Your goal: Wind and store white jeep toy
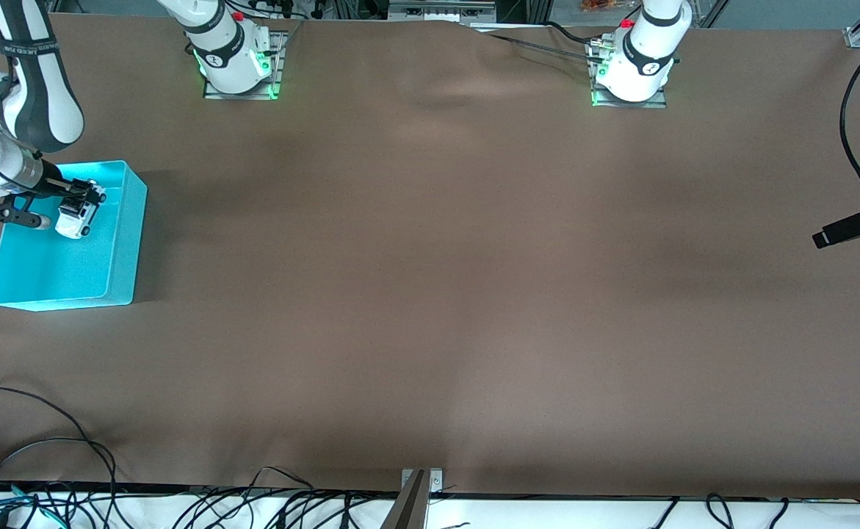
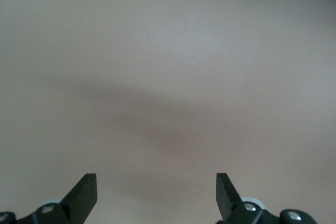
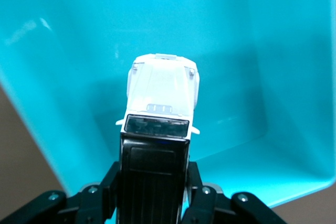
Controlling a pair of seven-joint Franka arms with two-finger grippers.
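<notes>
The white jeep toy point(image 1: 77, 218) point(image 3: 160, 103), white-bodied with a black roof, hangs over the inside of the turquoise bin point(image 1: 117, 242) point(image 3: 273, 129), nose pointing down toward the bin's floor. My right gripper point(image 1: 83, 200) point(image 3: 153, 182) is shut on the jeep's rear, one finger on each side of the black roof. My left gripper point(image 1: 852, 228) point(image 2: 156, 195) waits at the left arm's end of the table, open, with only bare brown table between its fingers.
The brown table point(image 1: 430, 294) spreads wide between the bin and the left gripper. Black cables point(image 1: 48, 477) lie along the table's edge nearest the front camera. Both arm bases point(image 1: 235, 62) stand at the edge farthest from that camera.
</notes>
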